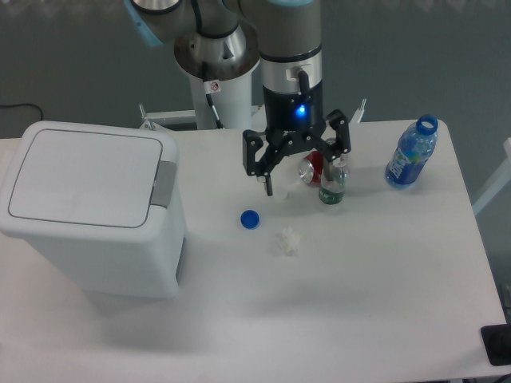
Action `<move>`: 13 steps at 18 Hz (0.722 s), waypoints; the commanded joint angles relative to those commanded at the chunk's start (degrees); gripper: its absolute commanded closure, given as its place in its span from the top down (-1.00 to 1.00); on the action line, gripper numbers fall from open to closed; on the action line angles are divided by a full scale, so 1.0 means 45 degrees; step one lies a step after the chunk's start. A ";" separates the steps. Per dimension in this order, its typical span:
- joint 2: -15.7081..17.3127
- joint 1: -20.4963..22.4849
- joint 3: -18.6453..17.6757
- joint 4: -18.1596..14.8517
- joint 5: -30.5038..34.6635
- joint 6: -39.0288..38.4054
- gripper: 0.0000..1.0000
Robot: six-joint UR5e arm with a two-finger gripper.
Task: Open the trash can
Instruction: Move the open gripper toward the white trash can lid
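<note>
The trash can (pixel 92 211) stands at the left end of the desk (pixel 359 287), lid flat and closed, its grey push-button tab (pixel 164 183) on the right edge of the lid. To its right a blue bottle cap (pixel 250 219) and a crumpled white scrap (pixel 286 241) lie near mid-desk, and above them the hand (pixel 297 155) hangs spread wide with nothing in it, well apart from the trash can. Just right of the hand sit a red can (pixel 312 168) on its side and a small clear bottle (pixel 334 182) upright, with a blue water bottle (pixel 411 152) upright near the far right edge.
</note>
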 joint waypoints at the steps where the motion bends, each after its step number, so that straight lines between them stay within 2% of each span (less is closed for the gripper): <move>1: 0.0020 0.0000 -0.0020 -0.0039 -0.0215 -0.0020 1.00; 8: 0.0078 -0.0214 -0.0078 -0.0682 -0.1310 -0.0196 1.00; 10: 0.0098 -0.0390 -0.0350 -0.1034 -0.1757 -0.0177 1.00; 13: 0.0079 -0.0254 -0.0293 -0.1055 -0.2695 -0.0216 1.00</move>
